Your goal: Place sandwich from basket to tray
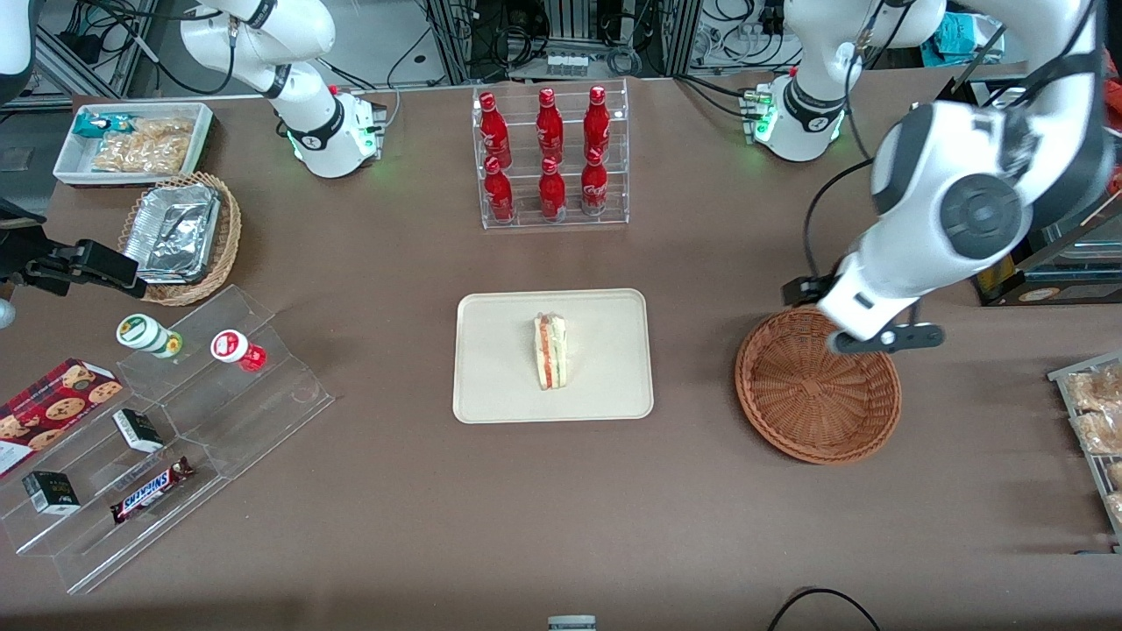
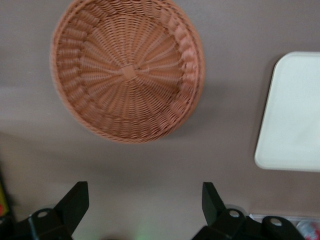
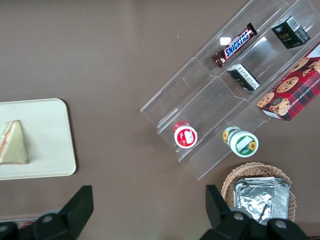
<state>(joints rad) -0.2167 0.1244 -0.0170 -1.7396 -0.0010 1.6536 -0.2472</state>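
Observation:
The sandwich point(image 1: 550, 351), a white wedge with red and green filling, lies on the cream tray point(image 1: 491, 386) in the middle of the table; it also shows in the right wrist view point(image 3: 13, 144) on the tray point(image 3: 50, 150). The reddish-brown wicker basket point(image 1: 817, 394) point(image 2: 127, 70) sits empty toward the working arm's end. My left gripper point(image 1: 868, 337) point(image 2: 144, 190) hangs high over the basket's rim farthest from the front camera. It is open, with only bare table between its fingers. A corner of the tray point(image 2: 295, 115) shows in the left wrist view.
A clear rack of red bottles point(image 1: 550, 156) stands farther from the front camera than the tray. A stepped acrylic stand with snacks point(image 1: 158, 438), a lighter basket of foil trays point(image 1: 180, 237) and a white bin point(image 1: 131, 140) lie toward the parked arm's end. A rack of packets point(image 1: 1096, 421) is beside the basket.

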